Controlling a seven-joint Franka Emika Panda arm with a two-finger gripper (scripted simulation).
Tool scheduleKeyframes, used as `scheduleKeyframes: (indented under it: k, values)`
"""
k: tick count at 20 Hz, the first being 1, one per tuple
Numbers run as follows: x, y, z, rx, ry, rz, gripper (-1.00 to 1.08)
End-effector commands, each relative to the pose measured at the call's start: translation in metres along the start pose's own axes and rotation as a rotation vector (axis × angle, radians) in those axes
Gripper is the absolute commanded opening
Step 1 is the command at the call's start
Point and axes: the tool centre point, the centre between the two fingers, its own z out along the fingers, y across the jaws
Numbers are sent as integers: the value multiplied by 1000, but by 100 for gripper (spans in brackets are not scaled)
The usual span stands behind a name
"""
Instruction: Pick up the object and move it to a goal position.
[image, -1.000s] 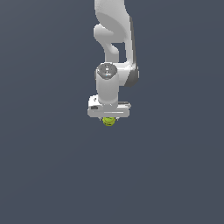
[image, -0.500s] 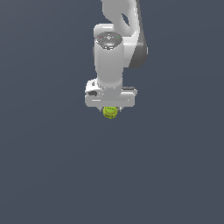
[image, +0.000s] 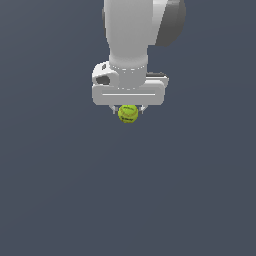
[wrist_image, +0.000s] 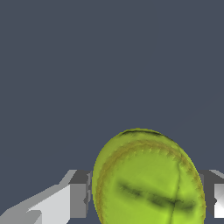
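The object, a small yellow-green ball (image: 128, 113) with thin dark seam lines, sits between the fingers of my white gripper (image: 128, 110) in the exterior view. The gripper is shut on it and holds it up, with only plain dark grey behind. The ball is narrower than the gripper's white body above it. In the wrist view the ball (wrist_image: 148, 179) fills much of the picture, pressed between the two grey fingers (wrist_image: 78, 192) on either side. No goal marker shows in either view.
A plain dark grey surface (image: 60, 200) fills the background in both views. The white arm (image: 130, 35) rises out of the exterior view's top edge.
The arm with the ball held in the gripper has come closer to the exterior camera and looks larger. The ball stays in the gripper.
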Motion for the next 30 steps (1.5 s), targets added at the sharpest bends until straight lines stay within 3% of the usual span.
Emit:
scheduleKeyframes:
  k: [1, 17, 30]
  values:
    - [5, -2, -26, 0, 1, 0, -100]
    - [34, -13, -139, 0, 0, 0, -100]
    - [47, -16, -181, 0, 0, 0, -100]
